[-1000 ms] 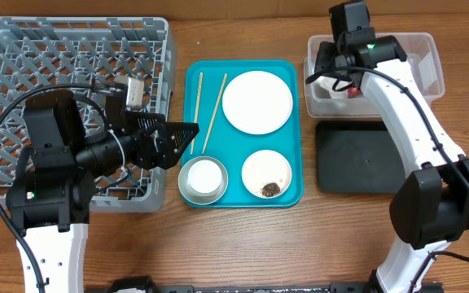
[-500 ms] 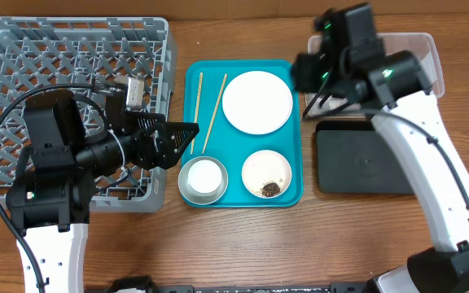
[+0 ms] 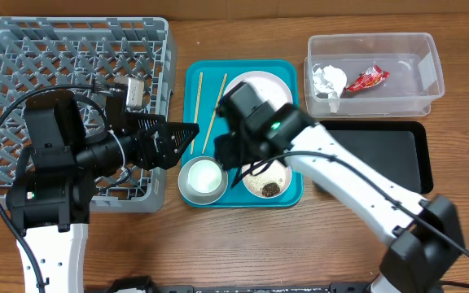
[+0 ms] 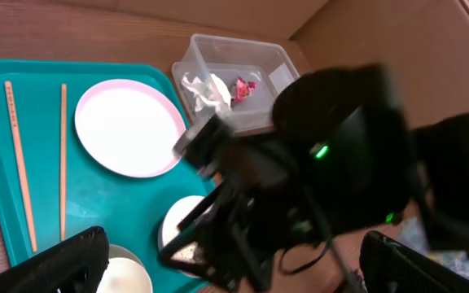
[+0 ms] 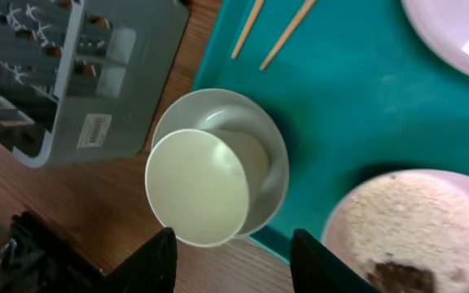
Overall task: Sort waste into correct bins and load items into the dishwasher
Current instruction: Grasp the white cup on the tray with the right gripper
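My right gripper (image 5: pixel 238 264) (image 3: pixel 233 163) hovers open and empty over the front of the teal tray (image 3: pixel 287 69), between the pale grey bowl (image 5: pixel 263 150) holding the white cup (image 5: pixel 198 187) and the smaller dish (image 5: pixel 414 228) of rice and dark bits (image 5: pixel 401 275). The round plate (image 3: pixel 271 89) is partly hidden under that arm. Two chopsticks (image 3: pixel 214 114) lie at the tray's left. The red wrapper (image 3: pixel 366 79) and white napkin (image 3: pixel 328 79) lie in the clear tub (image 3: pixel 426 49). My left gripper (image 3: pixel 187 138) (image 4: pixel 234 268) stands wide open beside the grey dish rack (image 3: pixel 72 73).
The black tray (image 3: pixel 381 159) lies below the clear tub at the right. The dish rack's corner (image 5: pixel 80 98) sits close to the bowl. The right arm (image 4: pixel 332 187) fills much of the left wrist view, above the tray's right half.
The right arm swung from the clear tub leftward to the tray's front. The red wrapper it had in the tub now lies there loose. The left arm has not moved.
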### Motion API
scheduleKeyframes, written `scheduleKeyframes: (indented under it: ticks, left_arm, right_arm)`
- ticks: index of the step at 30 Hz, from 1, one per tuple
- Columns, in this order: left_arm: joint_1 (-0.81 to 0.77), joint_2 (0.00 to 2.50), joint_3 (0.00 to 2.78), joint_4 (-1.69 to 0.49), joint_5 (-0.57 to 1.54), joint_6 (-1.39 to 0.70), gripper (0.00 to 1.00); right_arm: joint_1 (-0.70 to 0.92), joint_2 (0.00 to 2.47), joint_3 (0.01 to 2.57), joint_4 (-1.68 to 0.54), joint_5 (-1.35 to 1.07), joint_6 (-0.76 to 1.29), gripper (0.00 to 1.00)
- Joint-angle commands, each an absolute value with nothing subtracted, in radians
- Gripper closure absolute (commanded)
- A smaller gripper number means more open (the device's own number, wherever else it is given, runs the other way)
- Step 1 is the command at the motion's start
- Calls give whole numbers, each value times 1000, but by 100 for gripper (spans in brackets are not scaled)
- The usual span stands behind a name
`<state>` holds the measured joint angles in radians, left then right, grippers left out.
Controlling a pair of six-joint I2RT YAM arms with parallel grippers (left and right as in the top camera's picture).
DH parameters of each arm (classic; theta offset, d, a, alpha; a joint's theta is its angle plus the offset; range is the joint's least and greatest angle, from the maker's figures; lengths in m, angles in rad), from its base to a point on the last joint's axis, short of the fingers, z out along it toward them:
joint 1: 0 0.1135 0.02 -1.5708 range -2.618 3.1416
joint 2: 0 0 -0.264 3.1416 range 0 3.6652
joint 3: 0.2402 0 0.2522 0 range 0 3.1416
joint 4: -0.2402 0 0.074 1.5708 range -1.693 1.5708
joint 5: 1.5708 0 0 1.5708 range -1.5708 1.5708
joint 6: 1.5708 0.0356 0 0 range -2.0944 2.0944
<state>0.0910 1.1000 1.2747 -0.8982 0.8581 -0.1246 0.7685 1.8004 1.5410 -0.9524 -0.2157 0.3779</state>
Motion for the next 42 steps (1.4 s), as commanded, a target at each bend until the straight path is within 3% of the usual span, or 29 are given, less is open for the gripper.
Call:
scheduleKeyframes:
  ticks: [1, 7, 19, 30, 34, 39, 42]
  left_arm:
    - [87, 1105, 1291, -898, 825, -135, 0]
    - [126, 1104, 1292, -902, 775, -135, 0]
    - [405, 1105, 1292, -993, 679, -134, 0]
    - [418, 1105, 1292, -1102, 682, -51, 0]
    - [418, 1105, 1292, -1107, 716, -37, 0]
    - [418, 1105, 1292, -1103, 768, -22, 0]
    - [419, 1105, 1292, -1103, 780, -22, 0]
  right_arm:
    - [781, 1817, 1505, -913, -157, 424, 54]
    - [788, 1836, 1419, -844, -164, 473, 57]
    - [805, 1843, 1386, -811, -189, 472, 62]
    - [845, 1863, 1359, -736, -142, 473, 66]
    - [845, 1863, 1359, -737, -141, 473, 74]
    - [845, 1863, 1359, -738, -132, 473, 96]
    - [845, 1863, 1365, -738, -132, 473, 96]
